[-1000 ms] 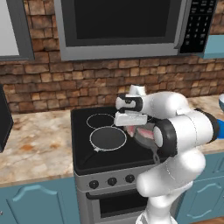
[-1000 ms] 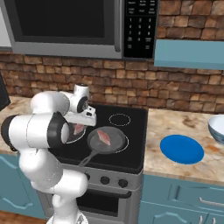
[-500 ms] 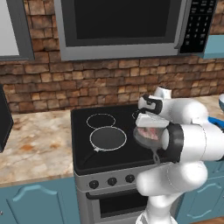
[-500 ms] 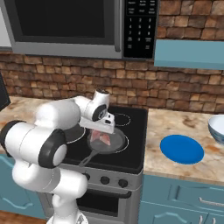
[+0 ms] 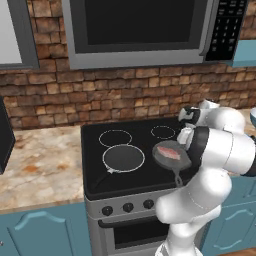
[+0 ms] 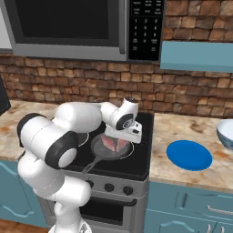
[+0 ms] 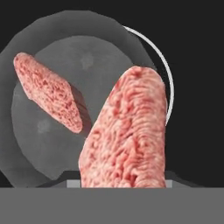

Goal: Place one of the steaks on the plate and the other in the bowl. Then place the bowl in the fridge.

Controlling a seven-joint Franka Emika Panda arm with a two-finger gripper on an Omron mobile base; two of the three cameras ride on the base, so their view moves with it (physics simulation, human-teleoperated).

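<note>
My gripper (image 6: 123,136) hangs over the dark frying pan (image 6: 98,152) on the stove and is shut on one steak (image 7: 127,135), a pinkish-red slab that rises from the bottom of the hand view and hides the fingertips. The other steak (image 7: 48,92) lies flat in the pan (image 7: 92,57) to its left; pink meat in the pan (image 5: 170,152) also shows from the left base view. The blue plate (image 6: 189,154) sits bare on the counter right of the stove. The white and blue bowl (image 6: 226,132) stands at the far right edge. The fridge is out of view.
The black stove top (image 5: 120,150) has free burners left of the pan (image 5: 171,156). The pan handle (image 6: 91,166) points toward the stove's front edge. A microwave (image 5: 140,30) hangs above. A brick wall backs the counter (image 5: 40,160).
The arm has swung rightward from the stove's left side to above the pan, carrying the steak with it. The steak in the pan, the plate and the bowl have stayed put.
</note>
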